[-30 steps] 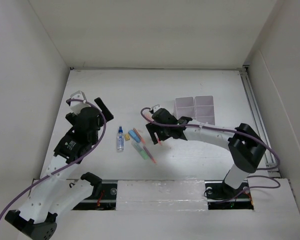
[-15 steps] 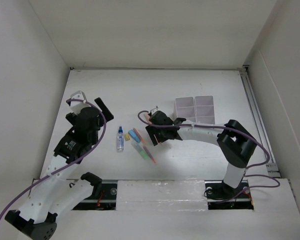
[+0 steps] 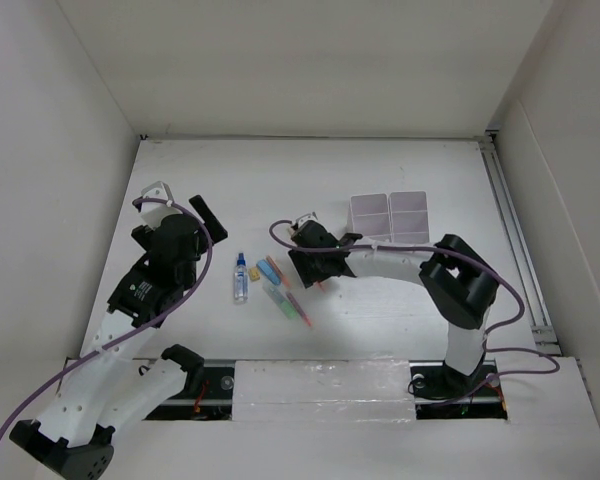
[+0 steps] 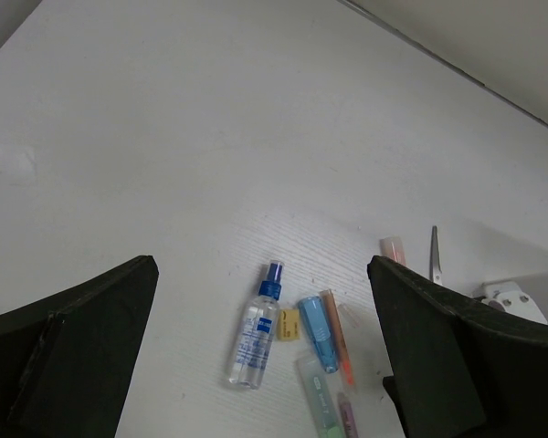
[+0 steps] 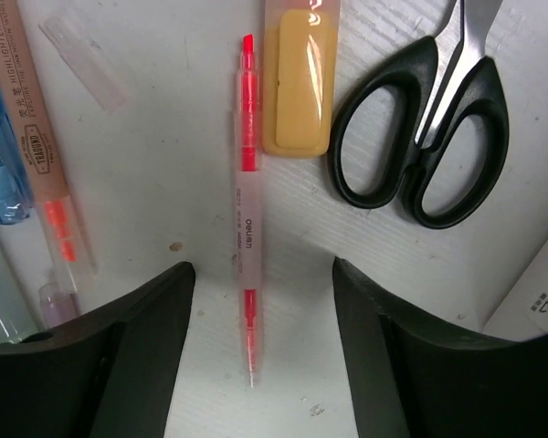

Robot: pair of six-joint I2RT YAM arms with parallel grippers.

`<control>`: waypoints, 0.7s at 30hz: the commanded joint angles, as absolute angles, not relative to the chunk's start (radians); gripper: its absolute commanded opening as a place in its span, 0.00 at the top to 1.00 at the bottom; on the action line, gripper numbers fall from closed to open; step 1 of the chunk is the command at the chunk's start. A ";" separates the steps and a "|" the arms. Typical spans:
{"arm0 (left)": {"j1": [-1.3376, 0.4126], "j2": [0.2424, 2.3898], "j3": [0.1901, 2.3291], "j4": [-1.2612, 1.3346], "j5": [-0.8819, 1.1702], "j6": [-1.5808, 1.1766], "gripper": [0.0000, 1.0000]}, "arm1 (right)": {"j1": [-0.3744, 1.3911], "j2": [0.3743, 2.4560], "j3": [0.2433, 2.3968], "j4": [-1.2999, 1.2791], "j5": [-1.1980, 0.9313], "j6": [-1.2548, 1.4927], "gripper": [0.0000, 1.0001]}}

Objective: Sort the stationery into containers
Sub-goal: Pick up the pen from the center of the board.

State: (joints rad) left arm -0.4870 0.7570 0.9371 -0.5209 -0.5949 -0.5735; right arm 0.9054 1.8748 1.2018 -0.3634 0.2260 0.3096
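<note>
My right gripper [image 5: 263,306] is open and low over the table, its jaws on either side of a thin pink pen [image 5: 247,210] and not touching it. The black-handled scissors [image 5: 429,137] lie to the pen's right and a yellow eraser in a clear sleeve lies just to their left. An orange highlighter [image 5: 38,137] and a blue marker [image 5: 0,160] lie to the left. My left gripper [image 3: 180,205] is open and empty, high at the far left. Its view shows the clear bottle [image 4: 256,328], the blue marker [image 4: 318,331] and a green marker [image 4: 320,397]. The two white containers [image 3: 390,217] stand side by side behind my right arm.
A small yellow piece [image 4: 289,324] lies between the bottle and the blue marker. A clear pen cap [image 5: 82,62] lies loose by the highlighter. White walls enclose the table on three sides, and a rail [image 3: 515,235] runs along its right edge.
My right gripper has moved left and settled over the pink pen, with the arm's elbow swinging left. My left arm has not moved.
</note>
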 commanded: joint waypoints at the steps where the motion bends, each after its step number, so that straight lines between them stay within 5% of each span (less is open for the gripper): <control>1: -0.485 0.747 0.945 -0.512 -0.595 -0.568 0.00 | 0.913 1.878 1.243 -0.364 0.262 0.302 0.32; 5: -0.485 0.738 0.945 -0.512 -0.595 -0.568 0.00 | 0.904 1.897 1.255 -0.374 0.262 0.293 0.40; 9: -0.485 0.738 0.945 -0.512 -0.595 -0.568 0.00 | 0.904 1.917 1.276 -0.399 0.272 0.282 0.58; 14: -0.485 0.729 0.945 -0.512 -0.595 -0.568 0.00 | 0.904 1.927 1.276 -0.408 0.236 0.273 0.63; 21: -0.485 0.720 0.945 -0.512 -0.595 -0.568 0.00 | 0.894 1.927 1.267 -0.408 0.209 0.282 0.83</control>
